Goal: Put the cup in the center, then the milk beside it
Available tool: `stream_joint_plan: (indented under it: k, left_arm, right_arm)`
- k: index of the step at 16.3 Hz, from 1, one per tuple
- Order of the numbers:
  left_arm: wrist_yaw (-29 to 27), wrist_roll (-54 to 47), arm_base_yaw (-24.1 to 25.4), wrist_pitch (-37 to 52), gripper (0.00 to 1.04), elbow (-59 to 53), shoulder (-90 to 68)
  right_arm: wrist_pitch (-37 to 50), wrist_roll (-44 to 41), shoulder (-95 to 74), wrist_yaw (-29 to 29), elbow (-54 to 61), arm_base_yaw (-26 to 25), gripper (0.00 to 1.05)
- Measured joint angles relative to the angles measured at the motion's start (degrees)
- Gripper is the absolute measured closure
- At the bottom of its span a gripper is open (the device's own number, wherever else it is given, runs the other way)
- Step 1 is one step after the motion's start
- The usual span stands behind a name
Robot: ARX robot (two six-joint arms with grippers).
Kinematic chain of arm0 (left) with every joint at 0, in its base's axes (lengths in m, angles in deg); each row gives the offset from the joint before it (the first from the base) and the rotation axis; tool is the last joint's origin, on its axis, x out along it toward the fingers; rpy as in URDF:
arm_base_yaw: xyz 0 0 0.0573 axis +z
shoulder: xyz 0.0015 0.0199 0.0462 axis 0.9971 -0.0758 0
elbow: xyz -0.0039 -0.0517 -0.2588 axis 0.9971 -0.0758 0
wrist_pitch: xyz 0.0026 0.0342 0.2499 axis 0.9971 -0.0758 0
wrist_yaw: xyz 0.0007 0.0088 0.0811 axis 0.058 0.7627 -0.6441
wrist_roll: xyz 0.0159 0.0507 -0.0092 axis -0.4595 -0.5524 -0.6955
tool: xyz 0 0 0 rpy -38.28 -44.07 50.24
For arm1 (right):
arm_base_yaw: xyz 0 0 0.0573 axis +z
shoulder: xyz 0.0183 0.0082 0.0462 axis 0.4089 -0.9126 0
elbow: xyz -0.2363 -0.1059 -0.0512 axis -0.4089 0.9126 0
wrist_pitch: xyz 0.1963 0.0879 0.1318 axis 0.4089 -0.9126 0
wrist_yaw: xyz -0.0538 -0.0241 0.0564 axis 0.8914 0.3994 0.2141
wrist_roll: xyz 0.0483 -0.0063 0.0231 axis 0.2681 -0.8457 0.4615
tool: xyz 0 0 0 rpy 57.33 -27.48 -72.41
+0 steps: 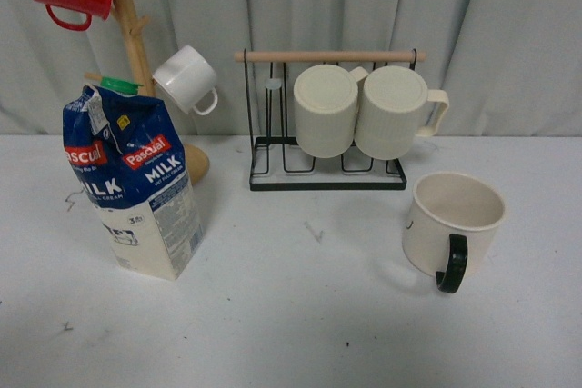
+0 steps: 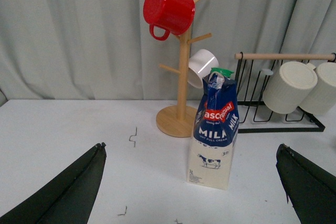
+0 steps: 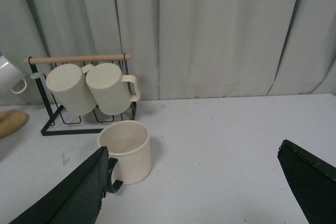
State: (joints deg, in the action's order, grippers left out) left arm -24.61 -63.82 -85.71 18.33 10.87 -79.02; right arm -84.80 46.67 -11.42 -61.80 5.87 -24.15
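While neither arm shows up front, left gripper (image 2: pixel 190 147): high over table (image 2: pixel 52 129), fingers spread wide, empty
milk (image 2: pixel 214 129): upright, dead ahead of it, no contact
right gripper (image 3: pixel 192 147): high too, spread wide, empty
cup (image 3: pixel 126 151): upright, just past one fingertip, handle facing front

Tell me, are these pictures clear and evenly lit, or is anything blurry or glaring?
Front view: soft, even light, no glare, only faint shadows beside the cup and milk. Left wrist view: the milk lettering is crisp, while the left tool's fingers show as flat black shapes. Right wrist view: same soft light, cup sharp.
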Motion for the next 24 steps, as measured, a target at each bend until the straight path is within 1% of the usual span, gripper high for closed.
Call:
stream_joint_plan:
  k: [9,10,11,12,13,14,15,16,17,18,19,20,22,24]
  left_arm:
    - [0.00,0.00,0.00,0.00,0.07,0.00,0.00]
    - [0.00,0.00,0.00,0.00,0.07,0.00,0.00]
    - [-0.02,0.00,0.00,0.04,0.07,0.00,0.00]
    - [0.11,-0.02,0.00,0.07,0.07,0.00,0.00]
    - [-0.07,0.00,0.00,0.00,0.07,0.00,0.00]
    - [-0.02,0.00,0.00,0.00,0.07,0.00,0.00]
    - [-0.02,0.00,0.00,0.02,0.07,0.00,0.00]
    - [-0.02,0.00,0.00,0.02,0.07,0.00,0.00]
    - [0.00,0.00,0.00,0.02,0.07,0.00,0.00]
    - [-0.02,0.00,0.00,0.02,0.07,0.00,0.00]
    - [-0.02,0.00,0.00,0.02,0.07,0.00,0.00]
    - [-0.04,0.00,0.00,0.02,0.07,0.00,0.00]
    - [-0.02,0.00,0.00,0.02,0.07,0.00,0.00]
    - [-0.02,0.00,0.00,0.02,0.07,0.00,0.00]
  right_arm:
    - [0.00,0.00,0.00,0.00,0.02,0.00,0.06]
    - [-2.75,-0.59,-0.92,-3.41,-0.72,-1.20,0.06]
    - [-3.85,-2.25,-8.83,-15.39,-3.02,-6.69,0.06]
    - [1.31,-2.29,-17.35,-21.09,-4.96,-9.42,0.06]
    - [8.70,-2.14,-25.07,-24.39,-6.80,-8.79,0.06]
    - [15.37,-1.73,-31.74,-23.93,-8.85,-7.34,0.06]
    - [24.57,-0.50,-42.03,-19.65,-12.35,-6.36,0.06]
    - [31.41,1.68,-52.37,-14.10,-16.52,-5.01,0.06]
    - [35.63,2.97,-59.80,-9.40,-19.82,-3.58,0.06]
    - [35.89,4.68,-66.53,-5.31,-23.63,-2.34,0.06]
    - [33.79,7.04,-72.72,-1.81,-27.45,-0.98,0.06]
    - [29.31,10.34,-80.87,1.09,-32.39,0.55,0.06]
    - [17.40,17.68,-94.73,0.66,-41.88,2.69,0.06]
    - [12.26,22.18,-101.44,0.72,-47.36,3.48,0.06]
